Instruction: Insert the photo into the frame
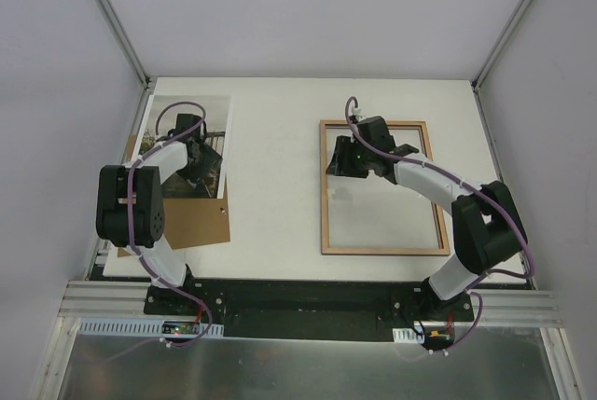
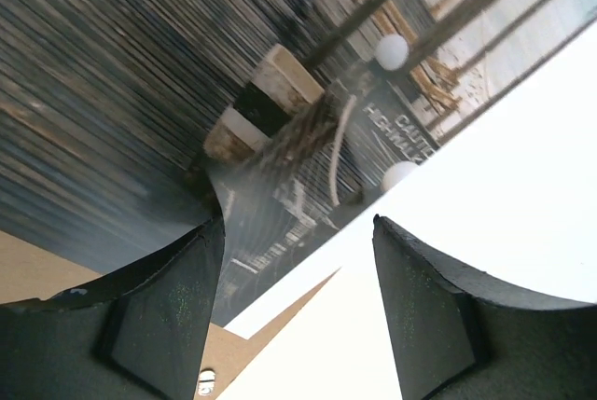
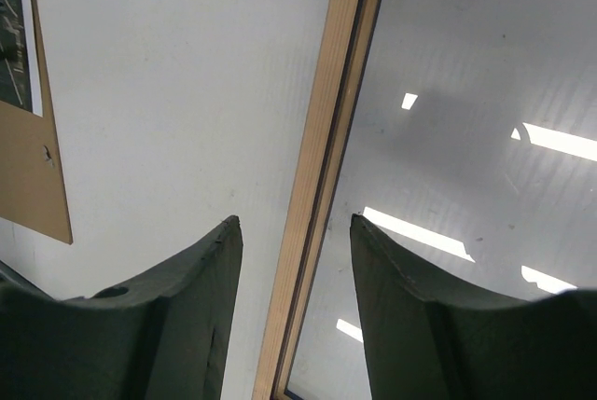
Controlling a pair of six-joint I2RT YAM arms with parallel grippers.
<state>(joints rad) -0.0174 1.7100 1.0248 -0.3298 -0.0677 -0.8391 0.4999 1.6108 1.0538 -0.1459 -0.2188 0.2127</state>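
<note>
The photo (image 1: 211, 111) lies flat at the upper left of the table (image 1: 272, 162), overlapping a brown backing board (image 1: 196, 223) that shows below it. The left gripper (image 2: 298, 269) hangs over the photo's lower right edge. Its jaws are wide apart and hold nothing, with the print's white border running between them. The frame (image 1: 378, 250) lies right of centre, wood-coloured back up. The right gripper (image 3: 295, 260) straddles its left rail, jaws apart and clear of the wood on both sides.
</note>
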